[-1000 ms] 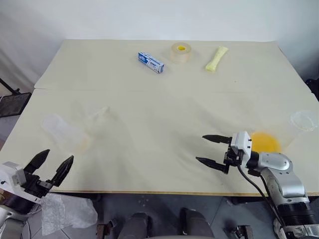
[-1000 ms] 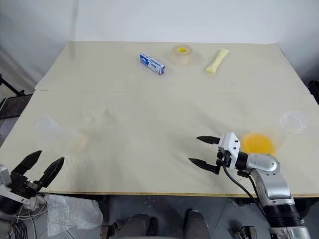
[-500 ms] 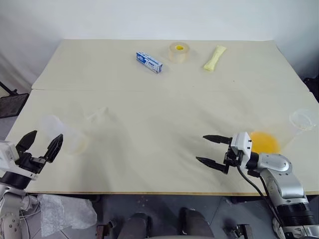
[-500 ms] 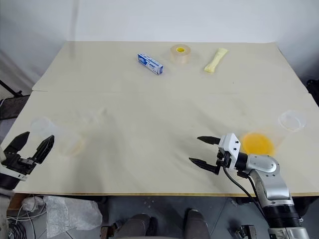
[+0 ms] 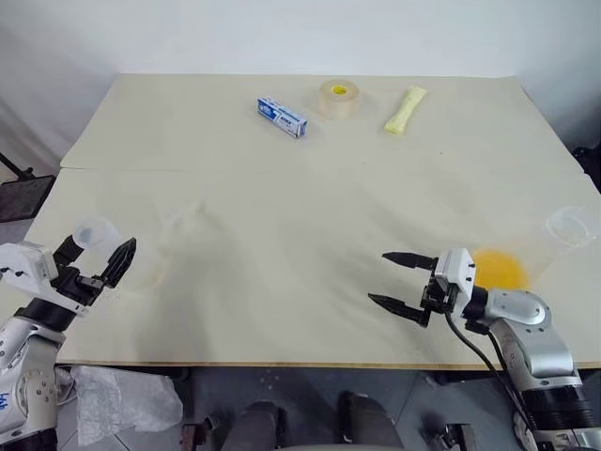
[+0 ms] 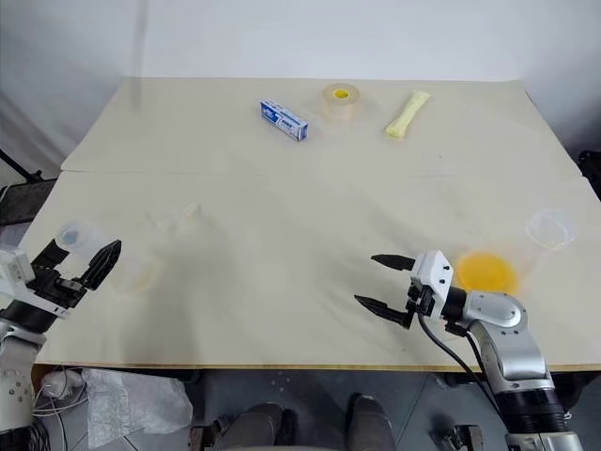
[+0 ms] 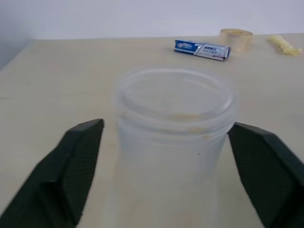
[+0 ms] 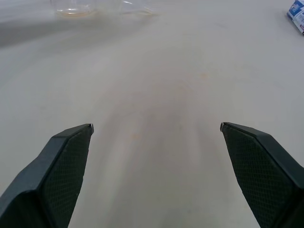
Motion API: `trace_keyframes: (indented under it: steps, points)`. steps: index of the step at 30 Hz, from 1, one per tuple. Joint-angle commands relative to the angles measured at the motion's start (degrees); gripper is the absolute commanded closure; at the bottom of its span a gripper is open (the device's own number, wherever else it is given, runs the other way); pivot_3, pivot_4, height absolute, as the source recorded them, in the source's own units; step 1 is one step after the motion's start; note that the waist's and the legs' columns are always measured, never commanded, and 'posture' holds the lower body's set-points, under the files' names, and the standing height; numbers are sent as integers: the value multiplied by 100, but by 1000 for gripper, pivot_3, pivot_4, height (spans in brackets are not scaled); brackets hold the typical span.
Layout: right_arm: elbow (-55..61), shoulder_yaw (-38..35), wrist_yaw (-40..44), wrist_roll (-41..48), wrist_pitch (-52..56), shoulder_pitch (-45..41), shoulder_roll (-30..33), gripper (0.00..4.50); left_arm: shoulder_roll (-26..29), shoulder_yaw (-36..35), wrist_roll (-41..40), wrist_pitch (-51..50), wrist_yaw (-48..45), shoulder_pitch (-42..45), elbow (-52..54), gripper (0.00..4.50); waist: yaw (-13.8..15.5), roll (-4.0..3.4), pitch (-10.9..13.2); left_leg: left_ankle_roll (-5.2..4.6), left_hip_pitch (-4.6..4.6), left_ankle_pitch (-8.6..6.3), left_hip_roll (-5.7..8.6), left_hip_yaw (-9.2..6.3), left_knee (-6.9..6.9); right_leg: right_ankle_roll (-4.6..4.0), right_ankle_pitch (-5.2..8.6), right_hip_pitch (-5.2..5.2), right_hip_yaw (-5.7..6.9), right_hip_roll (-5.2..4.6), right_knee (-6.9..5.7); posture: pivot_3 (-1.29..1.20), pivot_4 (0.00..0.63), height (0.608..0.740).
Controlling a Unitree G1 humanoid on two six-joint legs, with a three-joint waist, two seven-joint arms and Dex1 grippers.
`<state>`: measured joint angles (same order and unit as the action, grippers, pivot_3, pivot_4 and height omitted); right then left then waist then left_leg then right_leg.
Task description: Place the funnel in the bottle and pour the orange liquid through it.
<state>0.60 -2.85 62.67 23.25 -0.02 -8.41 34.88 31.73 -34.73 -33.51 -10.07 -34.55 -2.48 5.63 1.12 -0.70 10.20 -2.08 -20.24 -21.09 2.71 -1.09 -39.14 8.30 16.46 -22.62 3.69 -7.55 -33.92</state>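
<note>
Clear bottle between the left pincer's spread fingers

Head views: the pale matte bench (image 5: 300,197) carries the clear conical bottle (image 5: 97,235) at its near left edge, neck between the released left pincer (image 5: 97,258) fingers, apparently untouched. The right pincer (image 5: 392,281) hangs released, near right, beside the orange liquid (image 5: 498,268).
Left wrist view: the bottle's round smooth rim (image 7: 175,97) sits between both black fingers.

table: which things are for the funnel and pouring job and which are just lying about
For the job: bottle, funnel, orange liquid.

Lying about: blue toothpaste box, tape roll, yellow packet, clear dish.
</note>
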Motion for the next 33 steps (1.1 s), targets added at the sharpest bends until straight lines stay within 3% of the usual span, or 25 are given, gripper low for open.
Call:
trace_keyframes:
  steps: [1,3,11,18,25,33]
  points:
    - [248,-210,-43,97,-55,41,74,0,130,-159,-158,207,-276,56,-17,1559,0,0,0,0,0,0,0,0,0,0,0,0,0,0,-1,0,150,740]
    - [264,-233,-46,106,-52,61,88,0,192,-201,-243,192,-449,67,-31,2130,0,0,0,0,0,0,0,0,-1,0,0,0,0,0,-1,0,150,740]
    - [401,-373,-40,162,29,150,171,0,875,-193,-746,-364,-1242,76,182,2133,-7,1,1,0,-1,0,-1,-1,-1,0,0,0,0,-1,-2,0,150,740]
    - [596,-593,22,353,194,286,361,0,1420,651,-928,-1205,-1611,863,454,2133,19,-4,3,-1,-1,1,1,-6,-1,0,0,3,-4,-4,-3,0,150,740]
    - [1082,-985,-12,735,495,477,569,0,624,2631,-3,-823,-2011,3243,-530,2133,24,-3,4,-8,0,8,21,-1,-7,7,-4,4,11,10,-17,0,150,740]
    - [1648,-1152,-395,923,718,536,500,0,-519,3586,973,125,-2375,4805,-2419,2133,6,8,10,-13,-5,11,24,12,-9,14,-7,-4,33,12,-18,0,150,740]
